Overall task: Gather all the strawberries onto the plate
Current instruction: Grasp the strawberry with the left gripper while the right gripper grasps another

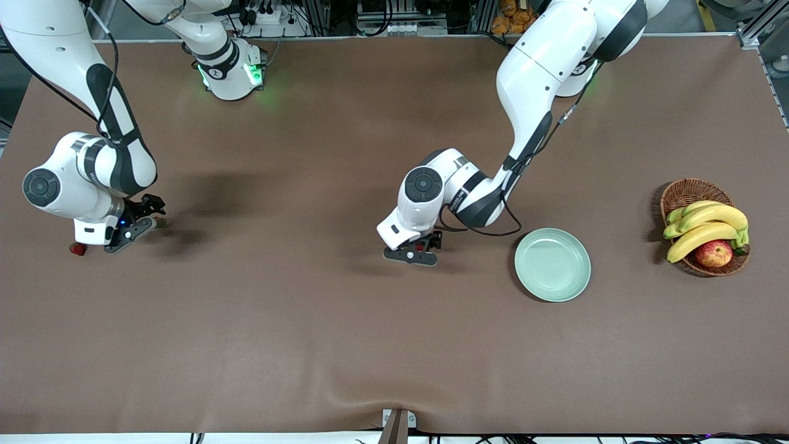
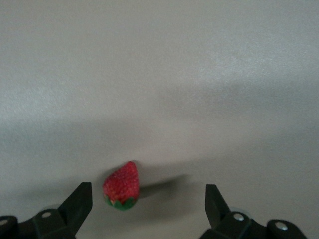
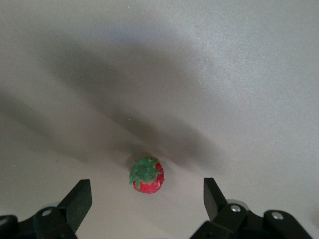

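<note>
A red strawberry [image 2: 121, 186] with a green top lies on the table between the wide-apart fingers of my left gripper [image 2: 148, 199], untouched. From the front it shows as a red speck [image 1: 420, 247] under that gripper [image 1: 412, 254], beside the pale green plate [image 1: 552, 264]. My right gripper [image 3: 147, 199] is open low over another strawberry [image 3: 147, 175], which sits apart from both fingers. This gripper [image 1: 130, 233] is near the right arm's end of the table. One more strawberry [image 1: 77, 248] lies beside its wrist. The plate holds nothing.
A brown wicker basket [image 1: 684, 192] with bananas [image 1: 709, 225] and a red-yellow apple [image 1: 714, 253] stands at the left arm's end of the table. The brown table cover wrinkles near the front edge [image 1: 394, 394].
</note>
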Robot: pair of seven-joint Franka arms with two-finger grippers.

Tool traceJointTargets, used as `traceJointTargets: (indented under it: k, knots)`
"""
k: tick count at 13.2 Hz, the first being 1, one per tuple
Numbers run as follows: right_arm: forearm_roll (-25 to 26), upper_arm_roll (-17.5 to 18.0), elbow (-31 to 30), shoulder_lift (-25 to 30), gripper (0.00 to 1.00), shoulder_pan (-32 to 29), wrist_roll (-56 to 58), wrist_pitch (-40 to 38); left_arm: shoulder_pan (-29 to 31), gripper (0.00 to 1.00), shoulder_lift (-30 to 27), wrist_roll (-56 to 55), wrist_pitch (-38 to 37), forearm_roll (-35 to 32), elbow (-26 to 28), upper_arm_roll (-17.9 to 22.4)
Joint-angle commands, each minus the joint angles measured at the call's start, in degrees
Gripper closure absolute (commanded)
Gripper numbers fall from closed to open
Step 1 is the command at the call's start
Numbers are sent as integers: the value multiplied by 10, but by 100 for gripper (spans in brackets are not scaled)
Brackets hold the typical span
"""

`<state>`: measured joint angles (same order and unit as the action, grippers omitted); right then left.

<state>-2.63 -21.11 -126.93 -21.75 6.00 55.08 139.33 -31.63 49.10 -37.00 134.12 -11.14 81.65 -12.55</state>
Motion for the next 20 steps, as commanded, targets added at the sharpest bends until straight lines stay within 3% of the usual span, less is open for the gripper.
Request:
traceJointTargets:
  k: [1,7,8,9,11,13,16,20]
  knots:
    - [10,2,-23,-2,0,-7,37,47,-2,17,9,10,1,-11,-11,2]
    - [9,4,-22,-23,0,-14,36,65,-1,41,11,11,1,-13,-10,2]
    - [8,4,-22,-24,11,-15,36,65,-1,41,11,11,0,-13,-8,3]
    - [8,4,-22,-24,34,-15,36,64,-1,41,12,11,0,-13,-7,3]
    - [7,4,-23,-24,69,-15,35,62,-1,41,14,16,0,-13,-7,3]
    - [6,4,-22,-24,95,-15,33,60,-1,43,15,16,0,-13,-7,4]
    - [5,5,-15,-19,100,-8,31,55,-1,47,15,18,-1,-13,-6,6]
    - [-2,29,54,-10,100,8,35,-16,-2,90,14,18,-5,-13,1,7]
